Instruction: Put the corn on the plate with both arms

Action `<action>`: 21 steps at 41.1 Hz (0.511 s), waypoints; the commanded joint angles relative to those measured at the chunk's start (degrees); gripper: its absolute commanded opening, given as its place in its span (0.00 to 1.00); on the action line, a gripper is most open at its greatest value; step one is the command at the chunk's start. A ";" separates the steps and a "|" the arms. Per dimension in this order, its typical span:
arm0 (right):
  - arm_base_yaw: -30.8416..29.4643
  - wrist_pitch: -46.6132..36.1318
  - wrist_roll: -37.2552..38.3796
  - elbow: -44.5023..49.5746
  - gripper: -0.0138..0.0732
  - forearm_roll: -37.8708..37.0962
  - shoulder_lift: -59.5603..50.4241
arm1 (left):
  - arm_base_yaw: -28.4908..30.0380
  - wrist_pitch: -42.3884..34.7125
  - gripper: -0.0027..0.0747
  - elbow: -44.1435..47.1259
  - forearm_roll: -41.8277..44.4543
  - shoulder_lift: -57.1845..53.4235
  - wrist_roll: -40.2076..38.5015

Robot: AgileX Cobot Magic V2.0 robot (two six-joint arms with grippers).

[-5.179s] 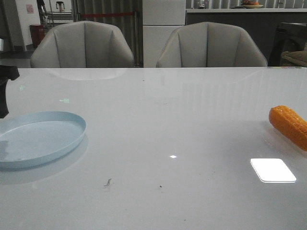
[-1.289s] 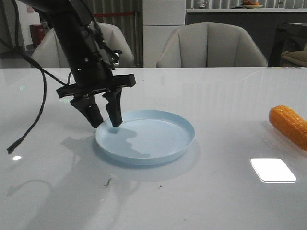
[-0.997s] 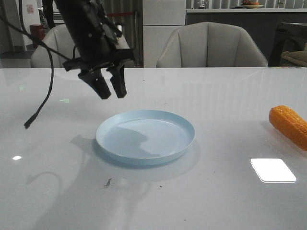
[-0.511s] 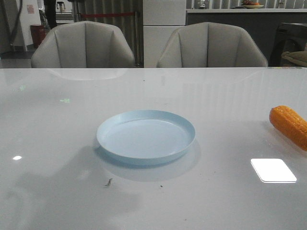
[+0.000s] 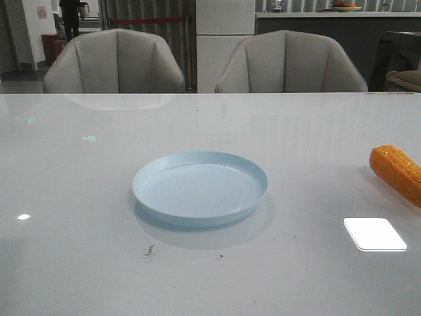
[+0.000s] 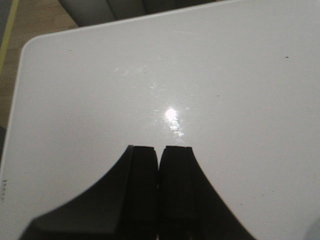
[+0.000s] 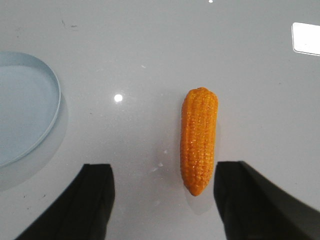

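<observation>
The pale blue plate [image 5: 200, 187] sits empty at the middle of the table. The orange corn [image 5: 396, 173] lies on the table at the far right edge of the front view. In the right wrist view the corn [image 7: 199, 139] lies between and ahead of my open right gripper [image 7: 164, 172], nearer one finger, and the plate's rim [image 7: 52, 107] shows to one side. My left gripper [image 6: 161, 148] is shut and empty above bare table near a table corner. Neither gripper shows in the front view.
Two grey chairs [image 5: 115, 62] [image 5: 289, 62] stand behind the table's far edge. Bright light reflections lie on the glossy tabletop [image 5: 373, 233]. The table's corner and wooden floor [image 6: 30, 20] show in the left wrist view.
The left arm slid the plate from the table's left to the middle, let go, rose and withdrew out of the front view. The corn has not moved.
</observation>
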 commanded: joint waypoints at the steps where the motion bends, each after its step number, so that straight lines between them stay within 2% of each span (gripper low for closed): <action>1: -0.24 -3.49 0.13 -2.14 0.77 -0.05 -0.57 | 1.35 -0.68 0.15 -1.63 0.62 -5.74 -0.78; 8: -0.24 -3.49 0.13 -2.14 0.77 -0.05 -0.57 | 2.27 -0.68 0.15 0.68 -1.62 -11.70 0.50; 12: -0.24 -3.49 0.13 -2.14 0.77 -0.05 -0.57 | 2.27 -0.68 0.15 6.42 -0.58 -16.96 2.72; 16: -0.24 -3.49 0.13 -2.14 0.77 -0.05 -0.57 | 2.36 -2.55 0.15 16.41 1.66 -22.70 2.30; 21: -0.24 -3.49 0.13 -2.14 0.77 -0.05 -0.57 | 2.62 -14.88 0.15 36.06 2.03 -31.84 -1.23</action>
